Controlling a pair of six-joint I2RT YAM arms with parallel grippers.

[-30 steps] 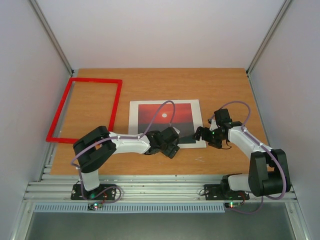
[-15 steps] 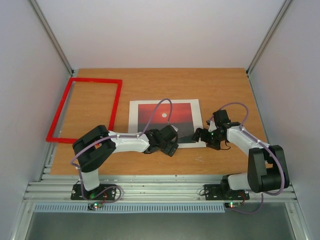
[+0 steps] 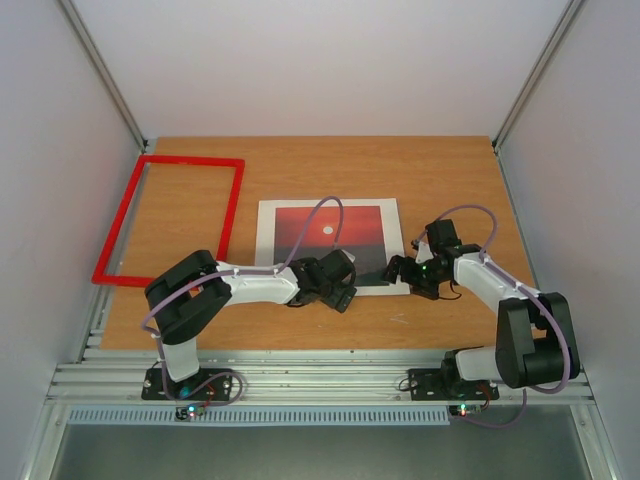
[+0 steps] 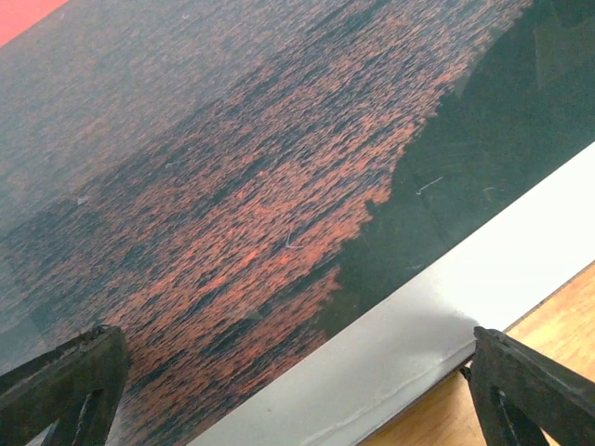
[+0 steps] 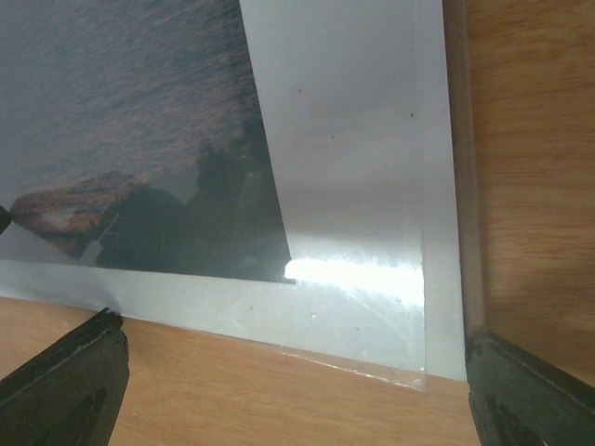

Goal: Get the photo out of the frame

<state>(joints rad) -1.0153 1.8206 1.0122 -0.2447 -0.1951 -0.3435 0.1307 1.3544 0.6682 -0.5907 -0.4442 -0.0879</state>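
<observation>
The photo [image 3: 328,233], a sunset print with a white margin, lies flat on the wooden table at the middle. The red frame [image 3: 231,215] lies apart at the far left with bare table inside it. My left gripper [image 3: 338,282] is open over the photo's near edge; the left wrist view [image 4: 297,386] shows the dark sea [image 4: 232,186] and white margin between the fingers. My right gripper [image 3: 402,270] is open at the photo's near right corner [image 5: 437,353], its jaws [image 5: 297,381] straddling it. A glossy clear sheet [image 5: 372,279] covers the print there.
The table [image 3: 440,170] is fenced by white walls left, right and back. A metal rail runs along the near edge [image 3: 320,375], where the arm bases stand. A darker brown strip [image 5: 457,186] runs along the photo's right edge.
Both grippers have stayed nearly still over the photo's near edge. The photo and the frame lie where they were.
</observation>
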